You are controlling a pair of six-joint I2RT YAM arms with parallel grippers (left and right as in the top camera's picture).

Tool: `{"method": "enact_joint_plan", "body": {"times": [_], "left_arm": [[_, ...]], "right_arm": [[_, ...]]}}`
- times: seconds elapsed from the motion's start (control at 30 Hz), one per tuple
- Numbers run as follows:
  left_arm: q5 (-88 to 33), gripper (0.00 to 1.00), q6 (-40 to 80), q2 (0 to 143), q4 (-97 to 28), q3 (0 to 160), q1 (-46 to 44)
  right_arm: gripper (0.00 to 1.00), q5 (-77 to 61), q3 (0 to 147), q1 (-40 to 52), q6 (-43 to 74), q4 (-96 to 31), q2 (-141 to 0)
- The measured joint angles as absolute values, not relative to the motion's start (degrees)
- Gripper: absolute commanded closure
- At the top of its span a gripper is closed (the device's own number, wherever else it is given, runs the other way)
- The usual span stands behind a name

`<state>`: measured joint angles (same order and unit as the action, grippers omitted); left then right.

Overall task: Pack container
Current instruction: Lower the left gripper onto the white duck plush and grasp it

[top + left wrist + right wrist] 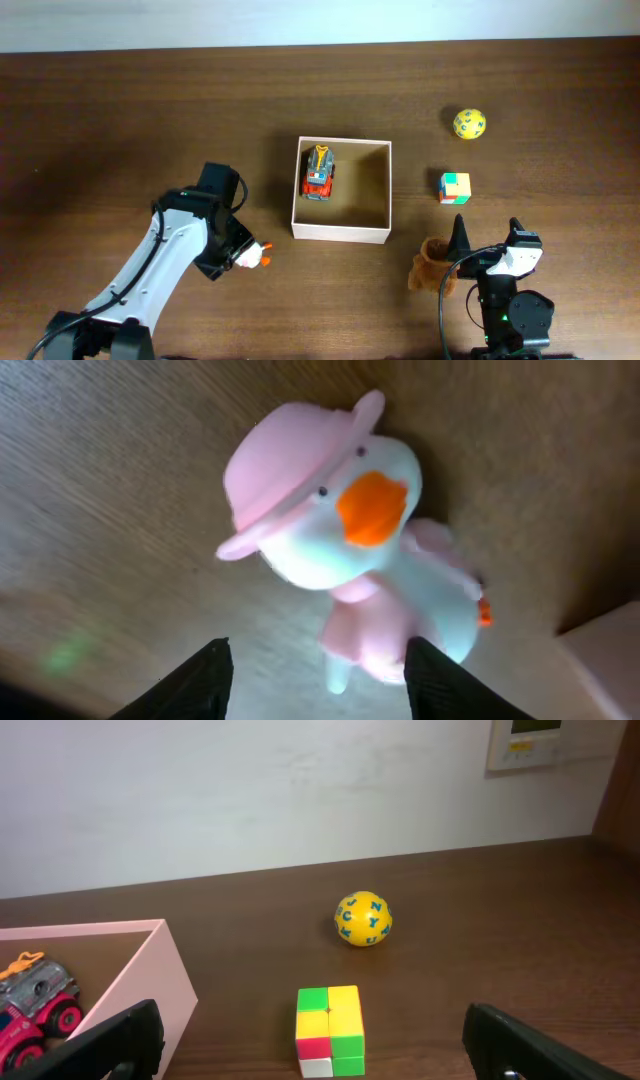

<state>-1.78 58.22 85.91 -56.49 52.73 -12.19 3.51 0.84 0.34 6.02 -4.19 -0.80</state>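
Note:
The container [341, 232], a square white-walled box with a tan inside, stands mid-table and holds a red and grey toy truck [320, 172]. Its wall [150, 970] and the truck [35, 1000] show at the left of the right wrist view. A white duck with a pink hat [340, 540] lies left of the box. My left gripper [318, 685] is part open above its lower body, neither finger against it. In the overhead view the duck [260, 256] pokes out from under that gripper [240, 256]. My right gripper [310, 1020] is open wide and holds nothing.
A coloured puzzle cube [329, 1030] lies ahead of the right gripper [488, 240], and a yellow lettered ball [364, 919] sits beyond it. A brown plush toy [432, 268] lies just left of the right arm. A corner of the box [610, 660] is close to the duck.

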Motion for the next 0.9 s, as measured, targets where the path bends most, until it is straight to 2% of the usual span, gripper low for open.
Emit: {"method": "enact_joint_plan", "body": {"times": [0.4,0.9], "left_arm": [[-2.83,0.42,68.6,85.93,-51.03,52.71,-12.19],[-3.46,0.43,70.54,90.26,-46.22,51.09,-12.19]], "right_arm": [[0.01,3.51,0.84,0.34,6.04,-4.19,-0.8],[0.01,3.51,0.84,0.34,6.02,-4.19,-0.8]]}}
